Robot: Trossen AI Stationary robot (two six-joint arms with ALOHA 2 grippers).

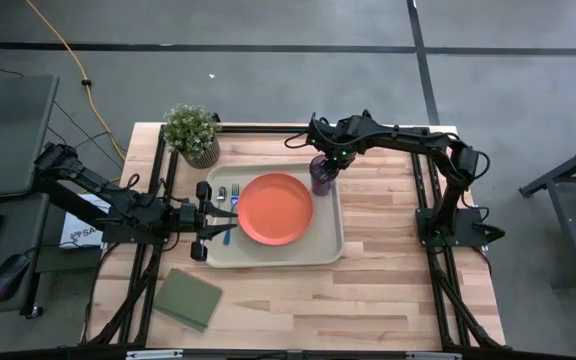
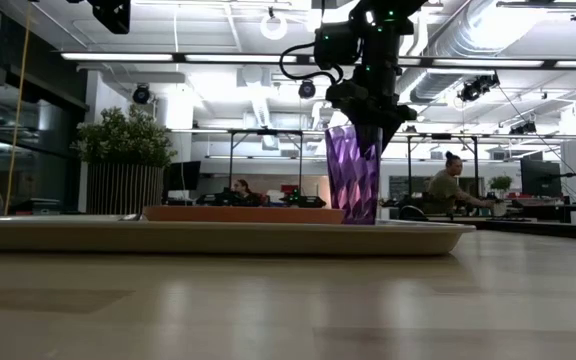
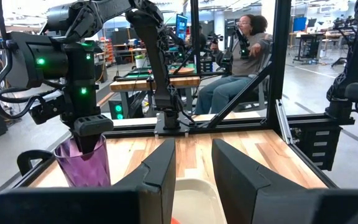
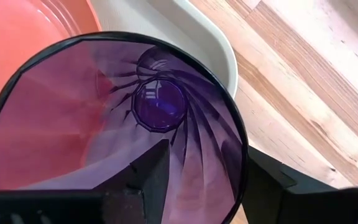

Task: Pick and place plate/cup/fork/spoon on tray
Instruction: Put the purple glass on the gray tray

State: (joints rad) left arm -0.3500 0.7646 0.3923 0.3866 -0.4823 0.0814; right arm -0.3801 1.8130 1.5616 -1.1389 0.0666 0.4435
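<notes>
The cream tray (image 1: 328, 250) lies mid-table. The orange plate (image 1: 275, 208) lies flat in it. The blue-handled fork (image 1: 233, 205) and the spoon (image 1: 222, 192) lie on the tray's left part, beside the plate. My right gripper (image 1: 330, 160) is part open at the purple cup (image 1: 321, 176) over the tray's far right corner; the cup also shows in the low view (image 2: 353, 175) and the left wrist view (image 3: 82, 163). My left gripper (image 1: 206, 218) is part open high above the tray's left part. My right gripper straddles the cup's rim (image 4: 238, 155), one finger inside the cup (image 4: 148, 174) and one outside (image 4: 272, 183). The fingers come from above, pointing down. The cup is upright; the tray's rim hides its base, so I cannot tell whether it stands on the tray.
A potted plant (image 1: 190, 135) stands at the table's far left, just beyond the tray. A dark green square pad (image 1: 188, 298) lies near the front left. Bare wood shows right of the tray (image 1: 388, 240). People sit in the room beyond (image 3: 241, 56).
</notes>
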